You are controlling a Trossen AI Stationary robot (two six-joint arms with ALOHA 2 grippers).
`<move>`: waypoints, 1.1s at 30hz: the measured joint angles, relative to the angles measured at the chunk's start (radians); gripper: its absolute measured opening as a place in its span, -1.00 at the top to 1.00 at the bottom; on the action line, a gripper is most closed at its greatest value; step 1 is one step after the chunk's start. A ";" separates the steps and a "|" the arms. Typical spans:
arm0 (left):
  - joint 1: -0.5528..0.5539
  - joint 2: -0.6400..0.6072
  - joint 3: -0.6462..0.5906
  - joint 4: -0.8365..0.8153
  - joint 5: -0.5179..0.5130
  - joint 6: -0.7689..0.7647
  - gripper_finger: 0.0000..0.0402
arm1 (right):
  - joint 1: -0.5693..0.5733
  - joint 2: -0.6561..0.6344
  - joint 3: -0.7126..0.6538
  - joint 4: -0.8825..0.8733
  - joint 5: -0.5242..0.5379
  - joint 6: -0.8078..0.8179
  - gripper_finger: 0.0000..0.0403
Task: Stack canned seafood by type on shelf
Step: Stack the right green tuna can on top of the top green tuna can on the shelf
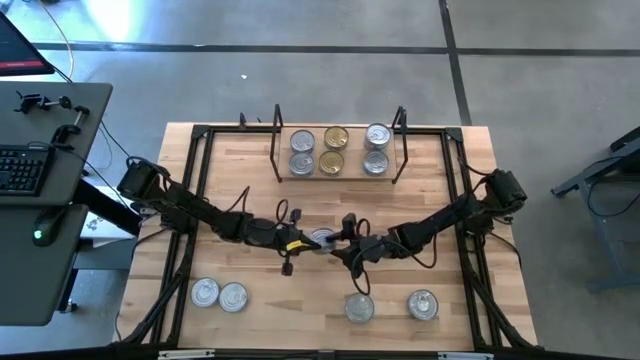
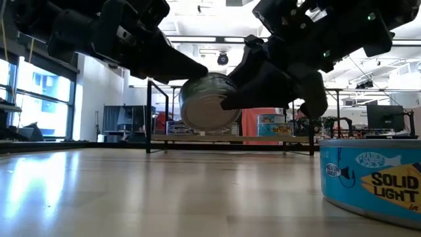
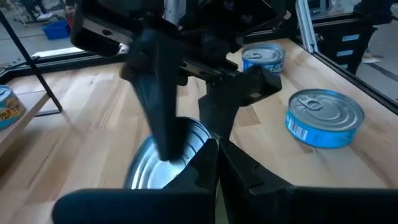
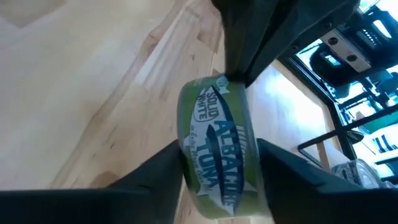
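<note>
A tin with a silver lid and a green albacore label (image 2: 209,100) hangs in the air over the table's middle, between both grippers; it also shows in the high view (image 1: 322,238). My left gripper (image 1: 303,243) comes at it from the table's left and my right gripper (image 1: 343,247) from the right, the left shut on it, the right still closing on it. The shelf (image 1: 338,172) at the far edge carries several tins (image 1: 335,148), some stacked. Two tins (image 1: 219,294) stand near left and two (image 1: 390,305) near right on the table. My left gripper meets the tin at its rim (image 4: 233,81), coming level from the table's left. Its fingers (image 3: 208,165) close together at the lid's edge (image 3: 202,134); they hide the place of contact. My right gripper is closing on the tin across its two flat faces, one finger (image 3: 158,121) over the lid (image 3: 152,174) and one under the bottom. It comes from the table's right. The green side wall (image 4: 217,149) shows between its fingers (image 4: 155,180). The tin is tilted and lifted clear of the table.
A blue-labelled tin (image 2: 371,181) stands close to the low camera at the near right. The shelf's black wire uprights (image 1: 277,140) rise at both its ends. A desk with a keyboard (image 1: 25,170) stands left of the table.
</note>
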 joint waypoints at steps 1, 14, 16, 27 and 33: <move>0.000 0.000 0.000 0.001 -0.008 0.001 1.00 | 0.000 0.000 0.000 0.000 -0.010 0.006 0.19; -0.003 -0.232 -0.001 -0.566 -0.363 -0.075 0.93 | -0.035 -0.093 0.214 -0.520 0.259 0.274 0.42; -0.003 -0.291 0.002 -0.675 -0.415 -0.107 0.93 | -0.078 -0.098 0.280 -0.634 0.263 0.272 0.42; 0.000 -0.452 0.001 -0.986 -0.587 -0.130 0.93 | -0.520 -0.085 0.396 -0.619 0.075 0.019 0.42; 0.001 -0.451 0.000 -0.999 -0.629 -0.107 0.93 | -0.663 0.033 0.396 -0.488 0.024 -0.160 0.42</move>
